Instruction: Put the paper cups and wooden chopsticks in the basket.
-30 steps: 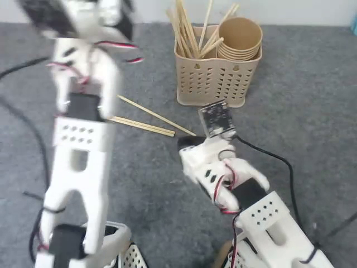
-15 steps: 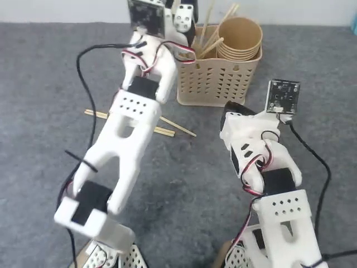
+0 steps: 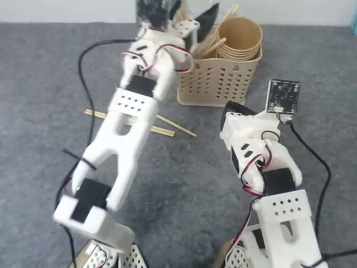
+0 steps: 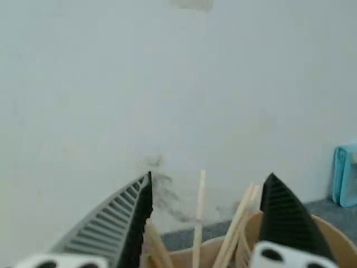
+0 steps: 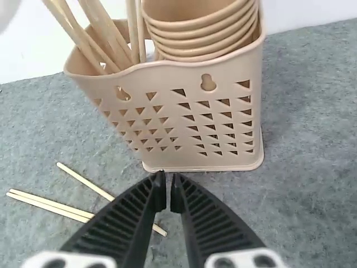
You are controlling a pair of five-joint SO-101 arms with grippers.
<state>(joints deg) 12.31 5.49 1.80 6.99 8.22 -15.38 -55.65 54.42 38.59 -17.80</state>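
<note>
Two-arm rig at the basket, as I read it from my console.

Progress: the paper cups are all nested in one compartment of the basket, so I judge that half of the task done. A bundle of wooden chopsticks stands in the neighbouring compartment. The loose chopsticks lie on the grey carpet just beside the basket, on the left arm's side, and are yet to be collected.

Counts: one basket; about five cup rims in the stack; three loose chopsticks (a pair lying together and a single one nearer the basket); the bundle overlaps too much to count.

The left gripper hangs above the basket's chopstick compartment, jaws spread, pinching nothing. The right gripper sits low before the basket's perforated wall, jaws pressed together and empty.
</note>
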